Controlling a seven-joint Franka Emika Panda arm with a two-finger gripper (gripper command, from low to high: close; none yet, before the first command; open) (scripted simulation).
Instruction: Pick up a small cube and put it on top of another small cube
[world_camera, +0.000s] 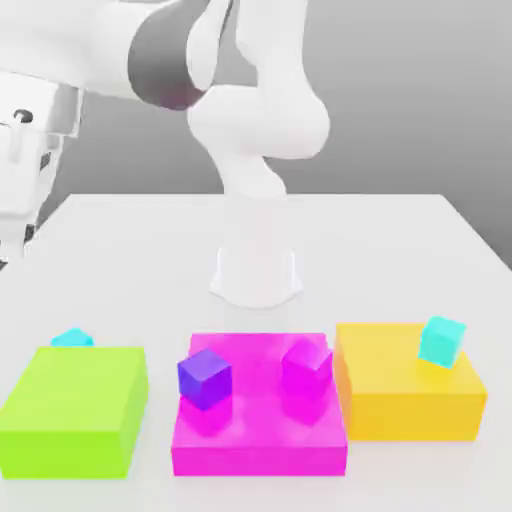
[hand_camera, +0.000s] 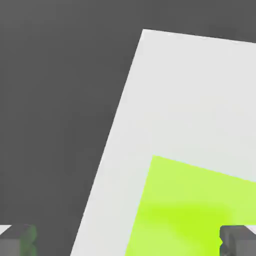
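White table (world_camera: 420, 240) carrying three big flat blocks in a row near the front edge: green block (world_camera: 75, 410) at the exterior view's left, magenta block (world_camera: 260, 405) in the middle, yellow block (world_camera: 410, 395) at the right. Sky-blue small cube (world_camera: 72, 338) on the table just behind the green block, touching or nearly touching its far edge, mostly hidden by it. Purple cube (world_camera: 204, 378) on the magenta block's left part, a small magenta cube (world_camera: 306, 368) on its right part, well apart from each other. Turquoise cube (world_camera: 442, 341) tilted on the yellow block's far right corner. Arm base (world_camera: 256, 270) behind the magenta block. In the hand view, jaws wide apart, holding nothing, fingertips (hand_camera: 239, 241) above the green block's top (hand_camera: 200, 210) and the table's edge (hand_camera: 120, 150), seemingly well clear of both.
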